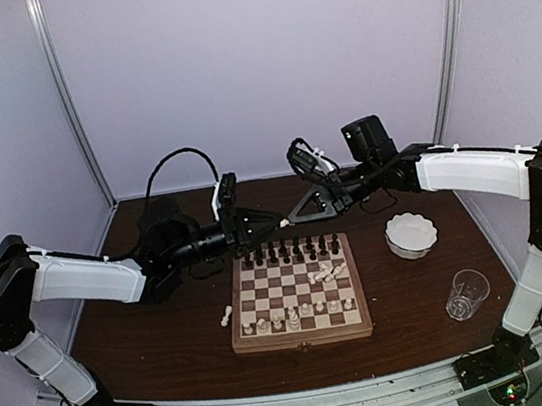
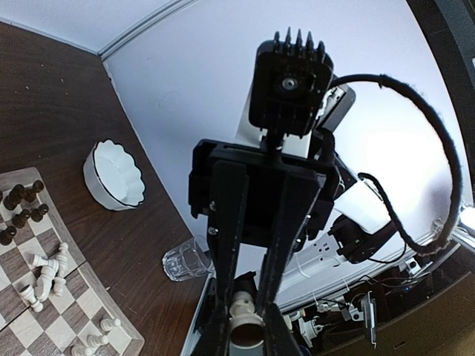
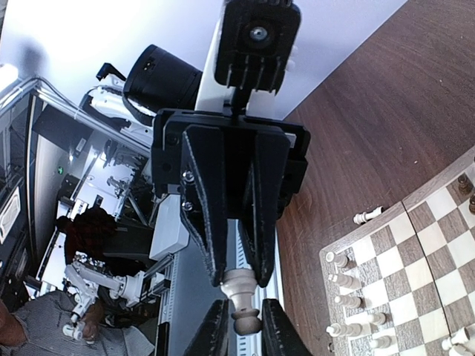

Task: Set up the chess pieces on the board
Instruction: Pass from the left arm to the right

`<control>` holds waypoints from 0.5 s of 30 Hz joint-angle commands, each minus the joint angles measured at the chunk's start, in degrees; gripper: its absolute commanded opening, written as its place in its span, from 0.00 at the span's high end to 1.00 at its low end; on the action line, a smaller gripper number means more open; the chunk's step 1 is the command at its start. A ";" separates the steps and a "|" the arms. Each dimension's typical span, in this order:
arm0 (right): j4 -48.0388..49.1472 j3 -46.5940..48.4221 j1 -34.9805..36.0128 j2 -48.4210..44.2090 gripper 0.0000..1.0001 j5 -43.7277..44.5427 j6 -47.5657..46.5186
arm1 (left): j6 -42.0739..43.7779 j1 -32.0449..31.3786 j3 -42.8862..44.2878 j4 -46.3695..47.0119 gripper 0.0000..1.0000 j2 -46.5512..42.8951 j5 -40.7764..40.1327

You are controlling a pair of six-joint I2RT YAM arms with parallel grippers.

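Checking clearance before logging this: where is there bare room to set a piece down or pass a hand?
Bare: table left of the board, past one stray white piece; the gap between board and glass; the board's middle ranks on the left. Crowded: dark pieces, toppled white ones, far edge under the left gripper and right gripper.

2 white-shelled arms [image 1: 80, 278] with black joints, looping black cables [image 1: 169, 162], black jaws.

— How did we find the arms?
— The left arm [image 1: 80, 278] and right arm [image 1: 468, 167] both reached inward toward the worktop's [image 1: 156, 320] far edge. The left gripper [image 1: 274, 222] and right gripper [image 1: 293, 218] were level, tip to tip.
— And the fingers?
— We saw each pair pinched on one cream piece [image 3: 239, 285].
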 commanded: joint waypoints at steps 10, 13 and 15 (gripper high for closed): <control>-20.44 7.06 0.41 0.75 0.92 6.78 -18.03 | 8.74 0.38 0.69 -15.74 0.55 -4.27 -4.69; -33.14 12.94 1.36 1.56 0.92 15.63 -30.90 | 16.77 0.75 2.64 -33.89 0.50 -9.59 -9.56; -40.09 16.69 3.07 2.64 0.92 23.18 -37.96 | 22.24 1.26 4.47 -46.20 0.48 -13.59 -14.82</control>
